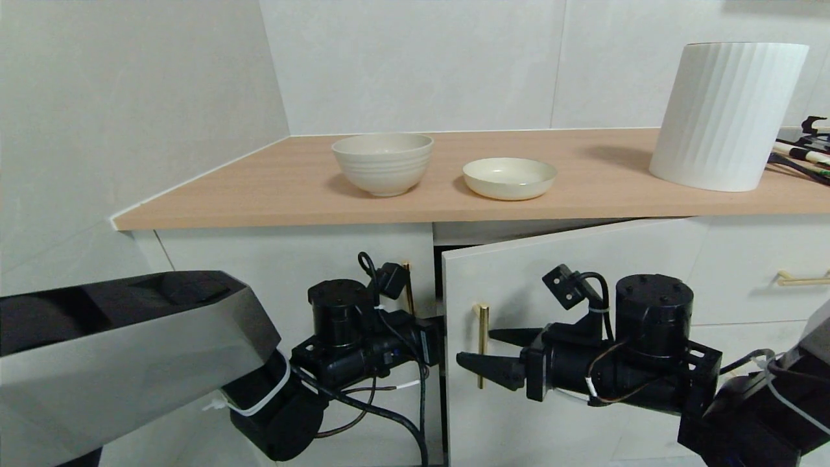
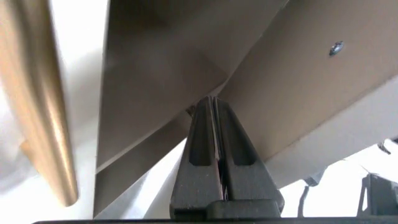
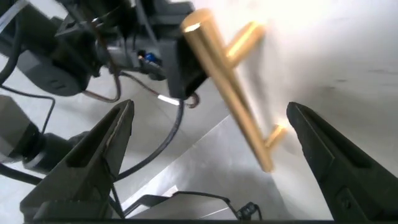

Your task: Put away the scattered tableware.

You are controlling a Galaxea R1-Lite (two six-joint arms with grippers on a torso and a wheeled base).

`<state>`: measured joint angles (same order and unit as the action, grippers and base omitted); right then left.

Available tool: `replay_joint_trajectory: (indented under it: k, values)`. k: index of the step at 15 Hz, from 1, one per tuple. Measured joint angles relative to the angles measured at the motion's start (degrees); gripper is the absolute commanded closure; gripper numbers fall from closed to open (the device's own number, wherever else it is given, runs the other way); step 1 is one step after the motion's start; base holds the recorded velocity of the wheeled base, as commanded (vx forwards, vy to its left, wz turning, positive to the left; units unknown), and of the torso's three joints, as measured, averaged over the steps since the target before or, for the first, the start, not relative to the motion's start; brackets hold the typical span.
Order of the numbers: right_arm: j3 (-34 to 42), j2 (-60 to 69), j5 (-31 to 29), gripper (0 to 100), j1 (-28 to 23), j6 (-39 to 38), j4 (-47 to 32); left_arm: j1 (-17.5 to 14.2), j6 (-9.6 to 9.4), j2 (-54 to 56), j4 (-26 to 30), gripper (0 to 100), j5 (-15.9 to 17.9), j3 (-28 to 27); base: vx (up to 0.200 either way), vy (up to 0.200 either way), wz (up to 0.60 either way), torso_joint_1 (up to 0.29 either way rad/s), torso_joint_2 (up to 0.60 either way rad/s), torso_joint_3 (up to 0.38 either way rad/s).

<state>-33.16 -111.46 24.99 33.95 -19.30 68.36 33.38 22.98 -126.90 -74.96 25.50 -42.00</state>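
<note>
Wooden table (image 1: 259, 194), above a part-open cabinet door (image 1: 583, 259), carries the bowl (image 1: 382, 162) and shallow dish (image 1: 509, 177) side by side. The right end effector (image 1: 476, 347), fingers spread, straddles the brass handle (image 1: 482, 324), while the left end effector (image 2: 213, 109), pressed together, sits in the door gap. An off-centre grasp could let the slim handle slip, or the swinging door could hit the left arm.

Kitchen — wood countertop (image 1: 272, 188), cabinets (image 1: 292, 259) (brass handles (image 1: 482, 321))
</note>
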Motion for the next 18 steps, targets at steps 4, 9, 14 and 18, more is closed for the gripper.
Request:
replay_joint_trajectory:
  k: [4, 9, 14, 18]
  values:
    - [4.8, 8.4, -2.2, 0, -1.7, 6.4, -10.0, 0.9, 0.01, 0.2, 0.1, 100, 1.6, -0.6, 0.000, 0.000, 0.00, 0.000, 0.00, 0.000]
    - [11.7, 25.8, -7.7, 0, 0.8, 9.2, -31.8, 0.6, 0.04, 1.1, 0.3, 100, 1.2, -0.2, 0.000, 0.000, 0.00, 0.000, 0.00, 0.000]
    - [14.5, 32.7, -8.0, 0, 3.1, 9.5, -34.0, 1.2, 0.04, 2.2, 0.3, 100, 0.9, 1.0, -0.120, 0.000, 0.00, 0.003, 0.00, 0.001]
    - [15.2, 35.4, -8.0, 0, 3.3, 9.5, -34.0, 2.4, 0.01, 2.2, 0.4, 100, 0.9, 1.3, -0.100, 0.000, 0.00, 0.001, 0.00, -0.002]
